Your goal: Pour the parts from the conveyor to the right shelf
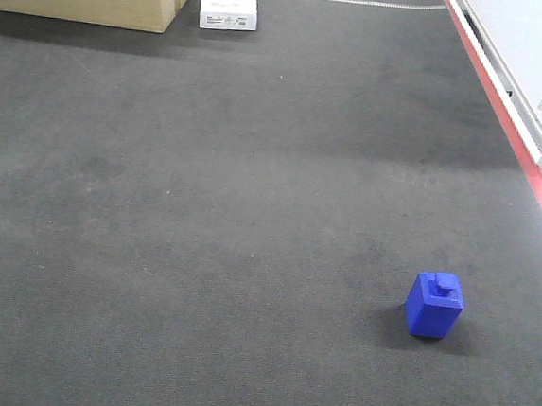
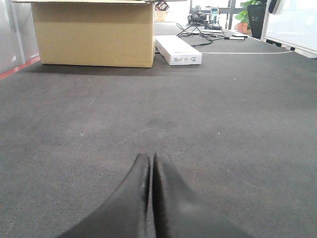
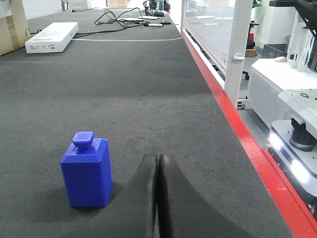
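stage: start | block (image 1: 435, 305) stood on conveyor (image 1: 204, 207), unheld | left end effector (image 2: 151, 156) together; right end effector (image 3: 158, 156) together | pickup, pouring remained

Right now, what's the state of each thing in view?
blue block: upright on the conveyor, not gripped.
left gripper: shut, empty.
right gripper: shut, empty, beside the block, not touching.
cardboard box: standing at the far end.
white box: lying flat.

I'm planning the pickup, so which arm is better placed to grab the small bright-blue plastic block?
Right. The small bright-blue plastic block stands close beside the shut right gripper; no block shows near the shut left gripper.
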